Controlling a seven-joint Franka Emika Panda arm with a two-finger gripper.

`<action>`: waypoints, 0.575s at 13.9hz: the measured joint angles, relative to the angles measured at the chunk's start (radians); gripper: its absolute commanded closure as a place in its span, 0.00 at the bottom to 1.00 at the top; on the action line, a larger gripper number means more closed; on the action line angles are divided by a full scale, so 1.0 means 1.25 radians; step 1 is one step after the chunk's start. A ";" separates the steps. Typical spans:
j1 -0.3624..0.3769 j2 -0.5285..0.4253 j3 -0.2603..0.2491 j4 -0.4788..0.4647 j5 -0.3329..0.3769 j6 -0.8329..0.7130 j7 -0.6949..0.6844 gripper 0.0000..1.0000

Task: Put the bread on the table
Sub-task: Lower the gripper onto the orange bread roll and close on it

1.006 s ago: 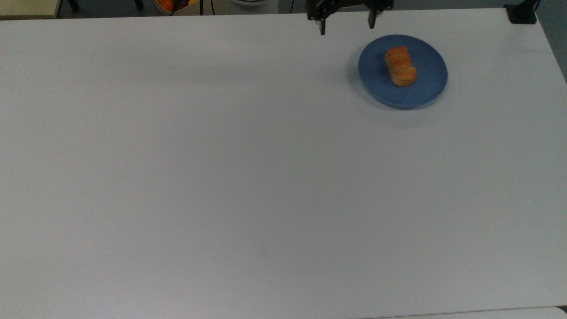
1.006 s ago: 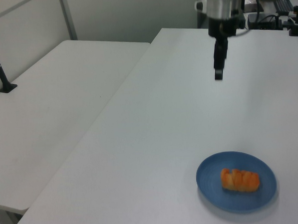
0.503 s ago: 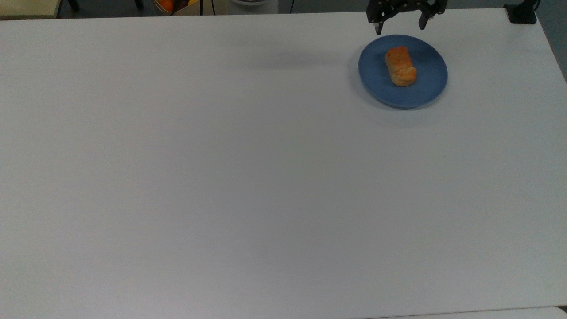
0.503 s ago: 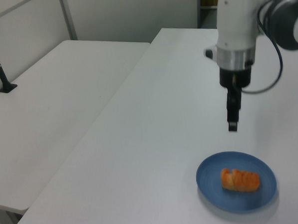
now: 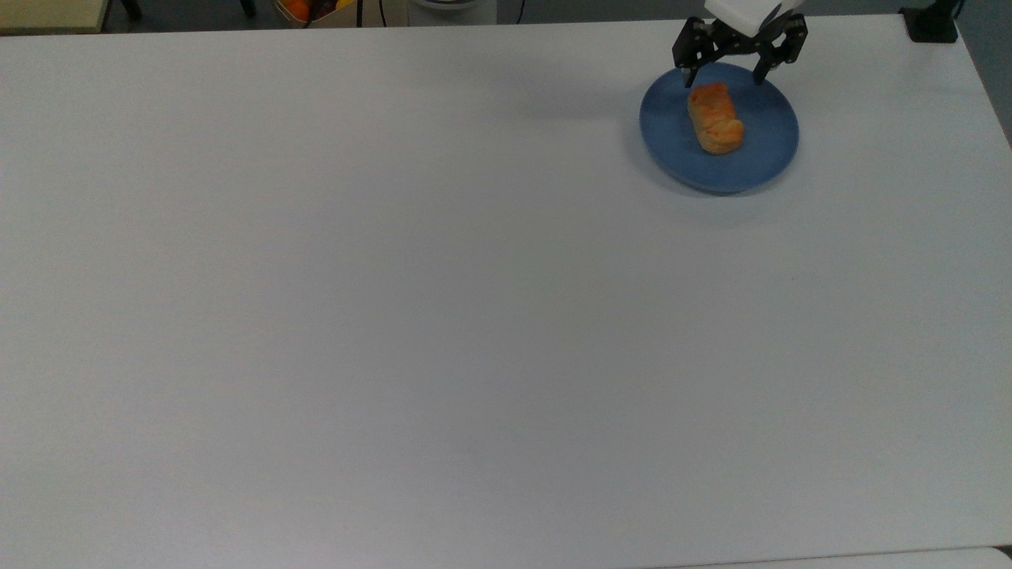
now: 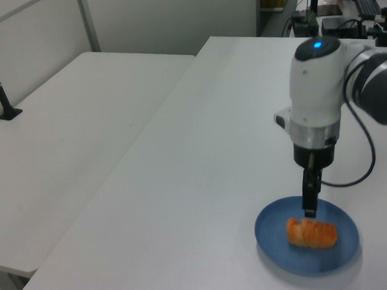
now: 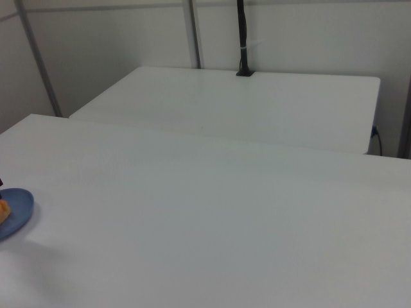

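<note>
In the top view the white tabletop (image 5: 395,316) runs bare from its left edge across to the far right corner, where a round blue plate (image 5: 771,150) sits. The bread (image 5: 715,118) lies on the plate, lengthwise toward the plate's far rim, its browned ridged top up. Above the bread's far end hangs the pincer (image 5: 727,77), spread wide, one finger (image 5: 689,77) toward the top view's left of the bread and the other toward its right, neither touching it. In the left view the pincer (image 6: 309,209) points straight down over the plate (image 6: 276,241), its tips just above the bread (image 6: 312,233).
</note>
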 measured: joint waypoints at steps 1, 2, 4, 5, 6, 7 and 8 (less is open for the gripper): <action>0.000 0.015 0.000 0.000 -0.008 0.008 0.008 0.00; 0.000 0.028 -0.001 0.000 -0.018 0.015 0.018 0.00; 0.002 0.050 -0.001 0.000 -0.034 0.029 0.036 0.00; 0.007 0.059 -0.001 0.000 -0.037 0.033 0.041 0.00; 0.013 0.065 -0.001 0.000 -0.038 0.036 0.046 0.00; 0.018 0.068 -0.001 0.000 -0.038 0.036 0.051 0.00; 0.020 0.070 -0.001 0.000 -0.038 0.036 0.051 0.01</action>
